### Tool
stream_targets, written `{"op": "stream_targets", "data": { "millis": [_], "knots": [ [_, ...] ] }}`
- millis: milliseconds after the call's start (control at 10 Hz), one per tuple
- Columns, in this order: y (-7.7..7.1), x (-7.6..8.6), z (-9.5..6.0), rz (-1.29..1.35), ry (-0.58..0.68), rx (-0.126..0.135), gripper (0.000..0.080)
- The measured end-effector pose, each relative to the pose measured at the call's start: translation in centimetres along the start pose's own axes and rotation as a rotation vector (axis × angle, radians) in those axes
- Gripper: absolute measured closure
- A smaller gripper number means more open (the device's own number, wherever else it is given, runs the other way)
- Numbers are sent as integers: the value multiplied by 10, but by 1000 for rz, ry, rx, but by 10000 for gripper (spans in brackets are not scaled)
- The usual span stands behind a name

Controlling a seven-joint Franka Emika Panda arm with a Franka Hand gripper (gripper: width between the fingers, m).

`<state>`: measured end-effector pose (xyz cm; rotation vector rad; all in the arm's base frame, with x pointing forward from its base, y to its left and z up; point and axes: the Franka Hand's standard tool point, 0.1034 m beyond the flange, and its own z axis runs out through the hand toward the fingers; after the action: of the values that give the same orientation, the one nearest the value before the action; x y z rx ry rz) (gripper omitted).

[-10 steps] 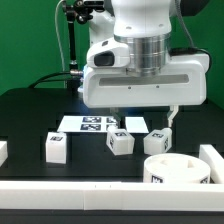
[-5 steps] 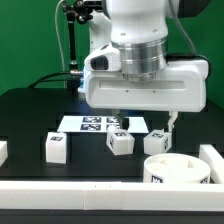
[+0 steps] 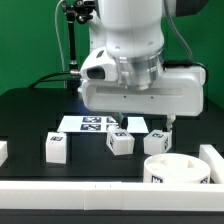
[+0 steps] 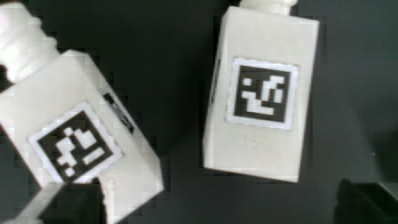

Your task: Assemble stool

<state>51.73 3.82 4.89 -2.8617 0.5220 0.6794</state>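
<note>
The stool's white round seat (image 3: 176, 170) lies at the front on the exterior view's right. Three white tagged legs lie on the black table: one (image 3: 56, 146) toward the exterior view's left, one (image 3: 120, 142) in the middle, one (image 3: 157, 139) behind the seat. My gripper (image 3: 143, 124) hangs open and empty just above the middle and right legs, its fingers (image 3: 168, 126) wide apart. The wrist view shows two legs close below, one (image 4: 263, 90) nearly straight and one (image 4: 80, 135) at an angle beside it. The gripper (image 4: 214, 205) touches neither.
The marker board (image 3: 88, 123) lies behind the legs. White border rails run along the front (image 3: 90, 196), the exterior view's right (image 3: 212, 155) and left (image 3: 3, 151). A black stand with cables (image 3: 72, 40) rises at the back.
The arm's wrist has turned and shifted slightly toward the exterior view's left, and the fingers sit a little lower. The parts on the table have not moved.
</note>
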Motion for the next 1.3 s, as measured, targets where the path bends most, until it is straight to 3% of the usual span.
{"op": "stream_targets", "data": {
  "millis": [300, 400, 500, 900, 1300],
  "knots": [
    [3, -8, 5, 8, -231, -7, 150],
    [-2, -8, 7, 35, -313, 22, 150],
    [-7, -6, 7, 47, -334, 38, 150],
    [-12, -7, 10, 46, -334, 32, 150],
    [-17, -12, 25, 58, -361, 15, 150]
  ]
}}
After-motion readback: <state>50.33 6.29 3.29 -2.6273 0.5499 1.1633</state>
